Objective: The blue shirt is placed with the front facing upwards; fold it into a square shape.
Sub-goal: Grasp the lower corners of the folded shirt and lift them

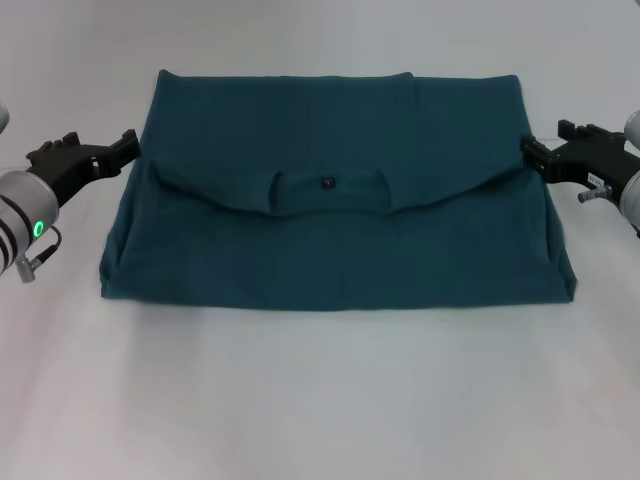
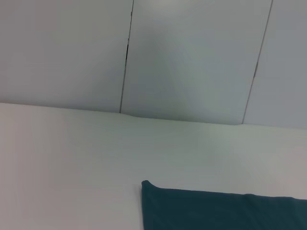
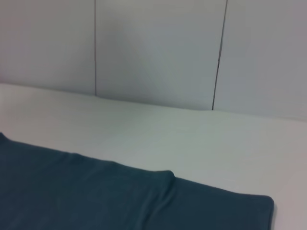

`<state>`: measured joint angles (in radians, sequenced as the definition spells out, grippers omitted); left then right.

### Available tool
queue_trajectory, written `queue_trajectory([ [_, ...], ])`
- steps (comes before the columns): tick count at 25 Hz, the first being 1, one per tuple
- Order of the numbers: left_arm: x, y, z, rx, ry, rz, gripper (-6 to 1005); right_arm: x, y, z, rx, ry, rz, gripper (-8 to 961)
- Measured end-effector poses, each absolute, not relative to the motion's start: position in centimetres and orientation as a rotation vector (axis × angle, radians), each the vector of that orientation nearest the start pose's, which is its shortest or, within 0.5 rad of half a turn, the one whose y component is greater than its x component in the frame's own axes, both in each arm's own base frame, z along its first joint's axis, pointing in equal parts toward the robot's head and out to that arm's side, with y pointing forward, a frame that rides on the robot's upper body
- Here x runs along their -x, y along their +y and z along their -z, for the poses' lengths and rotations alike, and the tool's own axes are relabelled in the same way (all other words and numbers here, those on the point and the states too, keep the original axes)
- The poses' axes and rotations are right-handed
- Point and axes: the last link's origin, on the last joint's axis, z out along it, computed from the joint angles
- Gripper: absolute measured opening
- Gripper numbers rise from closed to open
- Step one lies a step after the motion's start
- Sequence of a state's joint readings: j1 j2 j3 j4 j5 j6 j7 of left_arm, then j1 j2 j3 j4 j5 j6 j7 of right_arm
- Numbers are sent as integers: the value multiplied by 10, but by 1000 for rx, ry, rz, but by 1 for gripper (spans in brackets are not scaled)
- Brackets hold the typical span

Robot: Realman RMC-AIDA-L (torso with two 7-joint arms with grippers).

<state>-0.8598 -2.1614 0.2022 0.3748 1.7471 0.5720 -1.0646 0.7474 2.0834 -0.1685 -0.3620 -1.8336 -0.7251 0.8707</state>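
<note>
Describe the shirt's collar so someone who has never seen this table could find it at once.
On the white table lies the blue shirt, folded over between the left tool and the right tool. Along the folded layer's curved edge, mid-shirt, sits the collar: a rounded band, the only part bearing a small black tag.

Matt teal cloth shirt [image 1: 340, 230], smooth matt white table [image 1: 320, 400]

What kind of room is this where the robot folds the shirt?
Probably a lab or test room, not a home. A plain white table holds only the half-folded blue shirt, bare grey wall panels stand behind it, and the left gripper and right gripper flank the shirt.
</note>
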Motion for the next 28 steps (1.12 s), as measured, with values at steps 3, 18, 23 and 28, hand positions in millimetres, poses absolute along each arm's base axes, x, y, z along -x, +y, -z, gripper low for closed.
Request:
queue_trajectory([
  [3, 267, 459, 2, 1786, -892, 544, 841, -314, 434, -29, 1854, 687, -409, 593],
  [18, 277, 432, -25, 1901, -963, 715, 868, -312, 419, -45, 1959, 755, -482, 917],
  [23, 283, 408, -36, 2011, -950, 723, 864, -305, 396, -54, 2082, 760, -520, 916],
  [28, 291, 391, -39, 2096, -998, 668, 861, -303, 371, -68, 2142, 787, -575, 914],
])
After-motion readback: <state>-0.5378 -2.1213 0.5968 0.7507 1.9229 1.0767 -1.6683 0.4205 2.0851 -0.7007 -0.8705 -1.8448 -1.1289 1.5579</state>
